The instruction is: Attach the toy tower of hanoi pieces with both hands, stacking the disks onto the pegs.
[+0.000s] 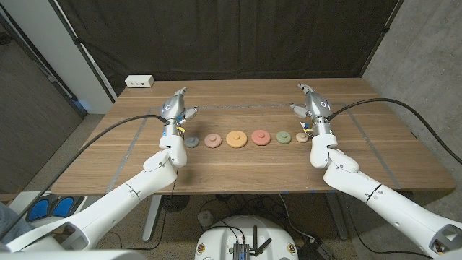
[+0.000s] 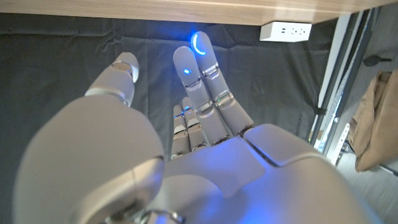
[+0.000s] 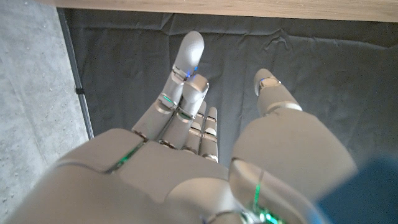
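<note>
left hand (image 1: 175, 108): fingers apart, holding nothing, raised above the table (image 1: 238, 170). right hand (image 1: 310, 103): same, released. disks in a row between the two arms: grey (image 1: 190, 141), pink (image 1: 213, 140), orange (image 1: 235, 139), red (image 1: 261, 137), green (image 1: 284, 136), tan (image 1: 302, 136).

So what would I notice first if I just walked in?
A row of round coloured disks across the middle of the wooden table, from grey to orange, red and green. A white robot hand stands at each end, the left hand and the right hand, both empty with fingers apart.
</note>
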Controlling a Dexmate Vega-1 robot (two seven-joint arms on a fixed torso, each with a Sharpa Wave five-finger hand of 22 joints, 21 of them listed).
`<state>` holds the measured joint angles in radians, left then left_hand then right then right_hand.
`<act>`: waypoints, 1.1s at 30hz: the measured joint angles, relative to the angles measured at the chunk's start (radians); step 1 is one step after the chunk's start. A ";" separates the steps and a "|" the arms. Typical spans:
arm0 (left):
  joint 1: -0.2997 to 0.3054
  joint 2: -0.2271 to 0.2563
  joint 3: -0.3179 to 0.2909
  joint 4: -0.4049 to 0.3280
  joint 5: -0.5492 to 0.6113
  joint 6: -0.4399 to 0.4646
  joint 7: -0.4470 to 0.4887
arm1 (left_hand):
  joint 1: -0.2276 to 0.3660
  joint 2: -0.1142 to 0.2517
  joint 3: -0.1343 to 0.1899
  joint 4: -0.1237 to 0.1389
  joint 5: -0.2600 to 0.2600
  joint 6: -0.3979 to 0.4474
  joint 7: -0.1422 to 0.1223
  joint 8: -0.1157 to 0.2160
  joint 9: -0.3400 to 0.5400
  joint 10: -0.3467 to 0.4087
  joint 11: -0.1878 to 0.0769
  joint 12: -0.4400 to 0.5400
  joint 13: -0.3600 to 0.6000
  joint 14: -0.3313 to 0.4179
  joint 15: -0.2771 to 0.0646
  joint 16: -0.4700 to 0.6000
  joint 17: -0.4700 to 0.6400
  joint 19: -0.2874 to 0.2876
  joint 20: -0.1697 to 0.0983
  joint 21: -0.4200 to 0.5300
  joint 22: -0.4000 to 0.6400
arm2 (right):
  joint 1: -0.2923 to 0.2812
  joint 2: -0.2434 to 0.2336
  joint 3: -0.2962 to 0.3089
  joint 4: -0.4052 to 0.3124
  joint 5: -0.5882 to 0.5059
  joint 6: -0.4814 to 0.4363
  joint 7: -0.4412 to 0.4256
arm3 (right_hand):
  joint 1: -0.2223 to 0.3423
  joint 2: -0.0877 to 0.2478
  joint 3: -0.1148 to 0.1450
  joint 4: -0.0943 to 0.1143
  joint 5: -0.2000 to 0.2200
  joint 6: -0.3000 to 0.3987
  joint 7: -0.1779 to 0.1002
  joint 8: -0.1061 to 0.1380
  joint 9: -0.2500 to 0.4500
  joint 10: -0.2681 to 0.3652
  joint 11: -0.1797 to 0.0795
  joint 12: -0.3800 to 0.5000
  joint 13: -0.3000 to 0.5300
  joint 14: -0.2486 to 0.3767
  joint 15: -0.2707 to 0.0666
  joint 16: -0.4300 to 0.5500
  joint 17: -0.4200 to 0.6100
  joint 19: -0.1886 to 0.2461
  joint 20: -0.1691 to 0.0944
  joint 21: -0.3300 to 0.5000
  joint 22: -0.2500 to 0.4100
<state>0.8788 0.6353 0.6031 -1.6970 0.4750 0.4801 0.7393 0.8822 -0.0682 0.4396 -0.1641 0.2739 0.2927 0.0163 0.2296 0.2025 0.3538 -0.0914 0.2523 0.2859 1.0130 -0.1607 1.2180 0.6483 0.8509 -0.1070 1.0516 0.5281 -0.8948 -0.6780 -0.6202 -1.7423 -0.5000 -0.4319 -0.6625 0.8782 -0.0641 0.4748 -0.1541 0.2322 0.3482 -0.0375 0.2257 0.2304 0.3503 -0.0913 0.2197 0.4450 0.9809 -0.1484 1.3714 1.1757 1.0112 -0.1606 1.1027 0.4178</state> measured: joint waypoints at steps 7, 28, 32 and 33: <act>0.013 0.011 0.000 -0.040 0.018 0.063 -0.014 | 0.000 0.008 -0.014 0.003 0.004 0.041 -0.004 0.011 0.000 0.032 -0.012 0.011 0.007 0.000 0.000 0.008 -0.008 -0.008 0.000 0.014 -0.003 | 0.007 0.000 -0.011 -0.011 -0.032 -0.035 0.010 | 0.000 0.000 -0.005 -0.003 0.000 0.003 0.003 0.003 0.000 0.000 0.000 0.000 0.008 0.000 0.000 -0.003 0.003 -0.005 -0.003 0.001 -0.012; -0.006 0.111 0.015 -0.201 0.023 0.229 -0.260 | -0.003 0.021 -0.040 0.004 0.007 0.093 -0.011 0.022 0.005 0.080 -0.023 0.021 0.023 0.000 0.000 0.025 -0.021 -0.013 0.005 0.037 -0.014 | 0.024 -0.054 -0.027 -0.127 -0.046 -0.156 0.216 | 0.004 0.004 -0.024 0.000 0.000 0.024 0.009 0.011 0.009 0.007 0.007 0.007 0.030 -0.009 0.005 -0.018 0.006 -0.010 0.003 0.021 -0.038; -0.020 0.125 0.026 -0.217 0.024 0.250 -0.305 | 0.001 0.025 -0.040 0.004 0.007 0.093 -0.011 0.022 0.005 0.084 -0.019 0.021 0.023 0.000 0.000 0.026 -0.023 -0.015 0.003 0.037 -0.014 | 0.033 -0.066 -0.034 -0.149 -0.048 -0.176 0.249 | 0.004 0.004 -0.024 0.000 0.000 0.029 0.004 0.011 0.014 0.007 0.007 0.007 0.031 -0.009 0.005 -0.016 0.012 -0.010 0.003 0.022 -0.038; -0.021 0.126 0.027 -0.218 0.024 0.252 -0.309 | 0.001 0.025 -0.040 0.004 0.007 0.097 -0.007 0.022 0.005 0.084 -0.019 0.021 0.023 0.000 0.000 0.029 -0.023 -0.018 0.006 0.041 -0.014 | 0.035 -0.068 -0.035 -0.153 -0.050 -0.186 0.269 | 0.004 0.004 -0.024 0.000 0.000 0.029 0.004 0.011 0.014 0.007 0.007 0.007 0.031 -0.009 0.005 -0.013 0.012 -0.010 0.003 0.022 -0.038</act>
<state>0.8575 0.7616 0.6297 -1.9150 0.4990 0.7316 0.4305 0.8834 -0.0431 0.3998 -0.1602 0.2814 0.3893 0.0092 0.2517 0.2072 0.4382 -0.1108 0.2738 0.3090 1.0129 -0.1607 1.2466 0.6251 0.8328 -0.1012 1.0924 0.5141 -0.8594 -0.7459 -0.6554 -1.8949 -0.5498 -0.6183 -0.3933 0.8821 -0.0602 0.4508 -0.1544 0.2322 0.3771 -0.0338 0.2372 0.2443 0.3576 -0.0839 0.2267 0.4755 0.9717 -0.1429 1.3580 1.1880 1.0007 -0.1572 1.1248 0.3802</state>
